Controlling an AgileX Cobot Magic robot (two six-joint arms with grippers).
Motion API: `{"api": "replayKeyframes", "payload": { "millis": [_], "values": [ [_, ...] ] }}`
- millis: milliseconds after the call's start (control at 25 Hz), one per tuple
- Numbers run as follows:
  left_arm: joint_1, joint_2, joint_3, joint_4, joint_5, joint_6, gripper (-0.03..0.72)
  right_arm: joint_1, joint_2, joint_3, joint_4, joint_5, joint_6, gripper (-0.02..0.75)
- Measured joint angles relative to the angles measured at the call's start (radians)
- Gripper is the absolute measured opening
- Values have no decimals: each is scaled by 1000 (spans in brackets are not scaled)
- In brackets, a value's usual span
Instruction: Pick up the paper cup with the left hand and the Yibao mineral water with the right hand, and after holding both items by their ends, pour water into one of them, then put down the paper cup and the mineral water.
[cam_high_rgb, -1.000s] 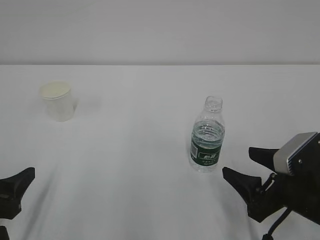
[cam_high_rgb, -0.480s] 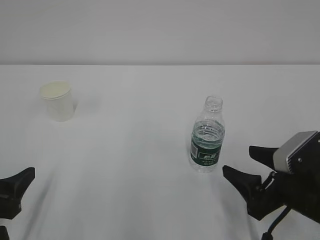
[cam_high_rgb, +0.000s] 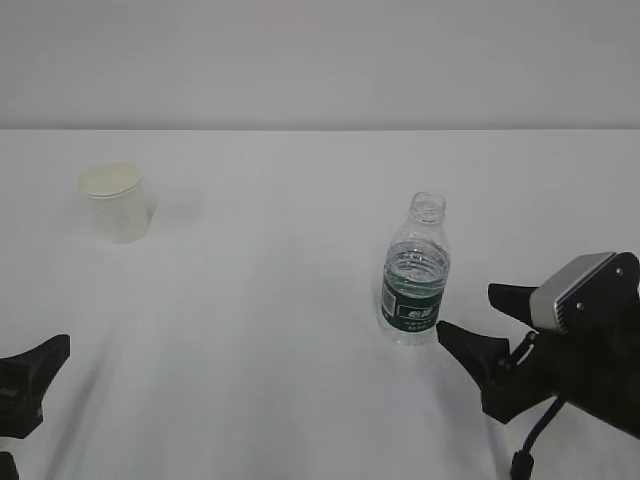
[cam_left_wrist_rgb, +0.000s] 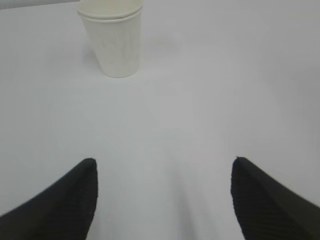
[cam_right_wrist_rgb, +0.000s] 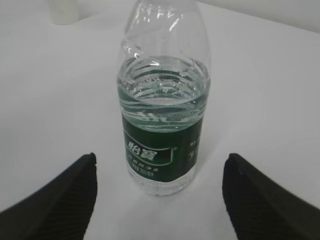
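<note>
**Inspector:** White table (cam_high_rgb: 270, 300), pale wall behind. Paper cup (cam_high_rgb: 116, 201) upright at far left; Yibao mineral water (cam_high_rgb: 413, 272) upright right of centre, uncapped, partly filled.

**Clerk:** Grippers?

**Inspector:** Right hand (cam_high_rgb: 478, 325) jaws wide apart, just beside the bottle, not touching. Left hand (cam_left_wrist_rgb: 162, 197) jaws also apart, empty, well short of the cup.

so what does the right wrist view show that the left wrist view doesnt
Only the right wrist view shows the Yibao mineral water close up, uncapped, partly filled, standing upright just ahead of the right hand's open jaws and touching neither.

Only the left wrist view shows the paper cup clearly, upright and well ahead of the left hand's open jaws.

Both share the white table and a pair of black jaws spread wide, holding nothing.
</note>
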Motion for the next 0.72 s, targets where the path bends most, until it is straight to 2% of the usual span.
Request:
{"api": "replayKeyframes", "payload": {
  "millis": [720],
  "values": [
    [0, 0, 0, 0, 0, 0, 593, 0, 58, -46, -15, 0, 0, 594]
  ]
}}
